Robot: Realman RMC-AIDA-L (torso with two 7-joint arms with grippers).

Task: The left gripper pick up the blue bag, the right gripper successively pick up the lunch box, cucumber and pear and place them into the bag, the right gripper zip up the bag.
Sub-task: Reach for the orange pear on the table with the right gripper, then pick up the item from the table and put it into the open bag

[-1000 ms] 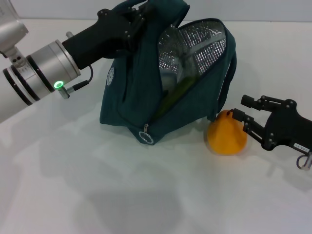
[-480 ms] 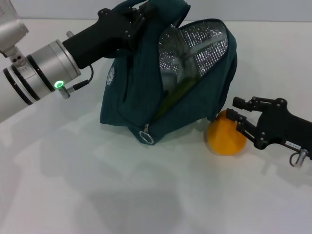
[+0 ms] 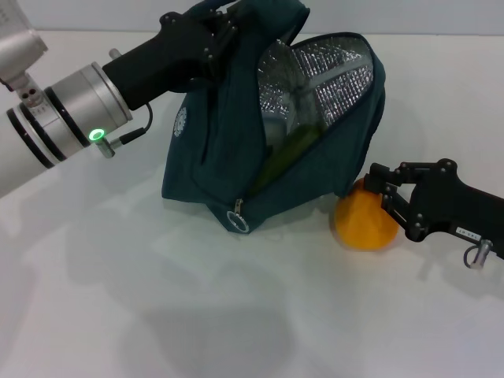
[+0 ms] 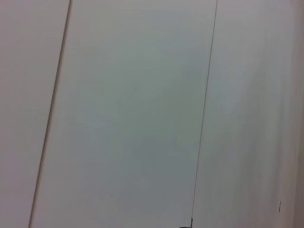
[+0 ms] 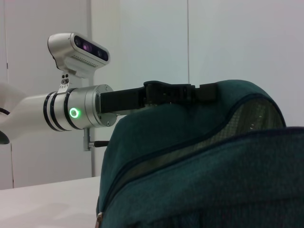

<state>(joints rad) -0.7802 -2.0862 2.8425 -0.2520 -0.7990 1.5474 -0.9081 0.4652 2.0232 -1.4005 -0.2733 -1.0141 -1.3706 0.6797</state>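
Note:
The blue bag stands tilted on the white table, its mouth gaping so the silver lining shows. My left gripper is shut on the bag's top and holds it up. The cucumber lies inside along the opening, beside a pale shape that may be the lunch box. The pear sits on the table against the bag's right corner. My right gripper is closing, its fingers straddling the pear's upper right side. The right wrist view shows the blue bag close up with the left gripper on its top.
The white table spreads out in front of the bag. The zipper pull ring hangs at the bag's lower front corner. The left wrist view holds only a pale wall.
My right gripper has slid left across the table until its closing fingers reach the pear. The left gripper and bag have barely moved.

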